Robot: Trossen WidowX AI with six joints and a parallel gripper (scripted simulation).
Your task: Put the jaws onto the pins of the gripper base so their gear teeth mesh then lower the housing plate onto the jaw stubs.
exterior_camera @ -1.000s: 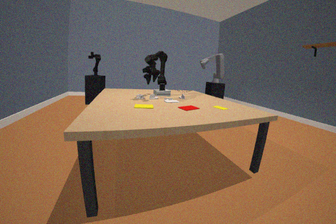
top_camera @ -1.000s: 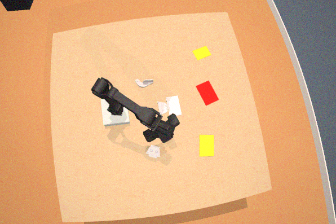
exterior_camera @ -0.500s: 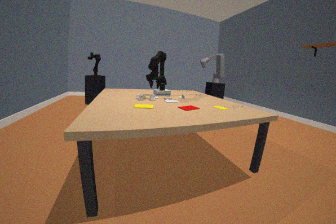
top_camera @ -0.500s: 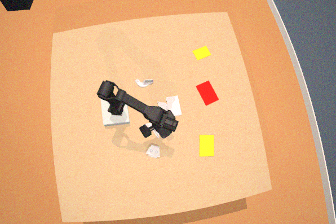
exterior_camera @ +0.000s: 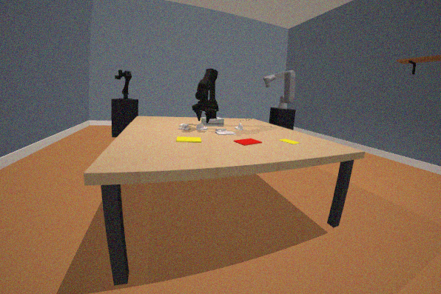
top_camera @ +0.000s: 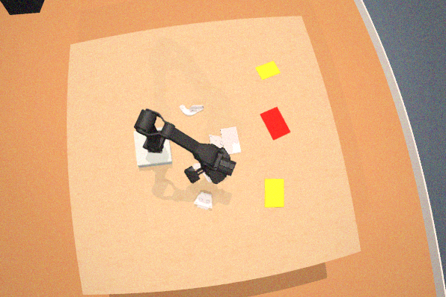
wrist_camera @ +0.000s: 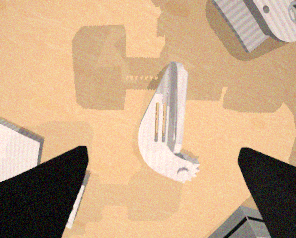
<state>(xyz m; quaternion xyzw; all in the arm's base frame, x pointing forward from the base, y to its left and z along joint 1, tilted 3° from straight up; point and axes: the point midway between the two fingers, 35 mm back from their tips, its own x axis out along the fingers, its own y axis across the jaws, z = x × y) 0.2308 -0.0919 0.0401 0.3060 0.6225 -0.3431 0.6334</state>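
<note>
In the top view, on the pale wooden table [top_camera: 224,250] [exterior_camera: 222,158] [wrist_camera: 30,65], a small yellow flat rectangle [top_camera: 267,69] [exterior_camera: 289,141], a red flat rectangle [top_camera: 275,123] [exterior_camera: 248,141] and a larger yellow flat rectangle [top_camera: 274,193] [exterior_camera: 189,139] line the right edge, top to bottom. Left of the red one lies a white rectangular plate [top_camera: 232,141] [exterior_camera: 226,132] [wrist_camera: 15,150]. A white curved jaw [top_camera: 190,111] [exterior_camera: 239,127] lies toward the top edge from it; a second slotted white jaw [exterior_camera: 201,127] [wrist_camera: 146,142] and a white tapered piece [top_camera: 203,200] [exterior_camera: 184,127] [wrist_camera: 274,25] lie toward the bottom edge.

Red card [top_camera: 275,123] [exterior_camera: 248,141] flat on table [top_camera: 299,231] [exterior_camera: 222,158], between two yellow cards; wall shelf [exterior_camera: 422,59] at side.
</note>
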